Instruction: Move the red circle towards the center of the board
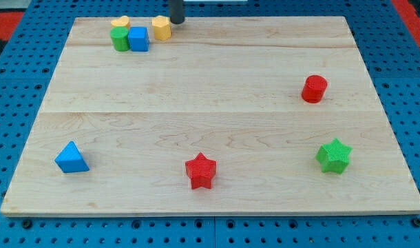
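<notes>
The red circle [315, 89] sits untouched near the table's [217, 117] right edge. My tip [176, 21], a bare rod with no hand to clench, stands at the top edge beside a yellow block [161, 28]; the approach is unbegun and calls for reaching its right side.

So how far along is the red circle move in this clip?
Nothing looks done: the red circle sits near the view's right edge, well off center. In hand: my tip is at the view's top beside the yellow block, far away. Left: reaching the circle's right side and pushing it leftward.
</notes>
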Robot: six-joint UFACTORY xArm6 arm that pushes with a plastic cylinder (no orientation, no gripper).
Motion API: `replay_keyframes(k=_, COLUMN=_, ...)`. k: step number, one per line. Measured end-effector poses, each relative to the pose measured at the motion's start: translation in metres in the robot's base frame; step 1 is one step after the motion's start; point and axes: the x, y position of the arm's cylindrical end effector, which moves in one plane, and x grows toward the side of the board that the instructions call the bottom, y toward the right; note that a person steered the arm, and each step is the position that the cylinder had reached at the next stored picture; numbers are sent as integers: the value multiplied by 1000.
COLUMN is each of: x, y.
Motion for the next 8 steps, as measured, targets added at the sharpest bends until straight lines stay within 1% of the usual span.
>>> replay_keyframes(k=3, x=4, y=-28)
replay_keyframes(k=4, x=5, y=72)
replay_keyframes(k=5, x=7, y=192)
replay_keyframes(k=6, x=28, y=284)
replay_keyframes(k=7, x=95, y=337)
replay_keyframes(k=8, x=177, y=357)
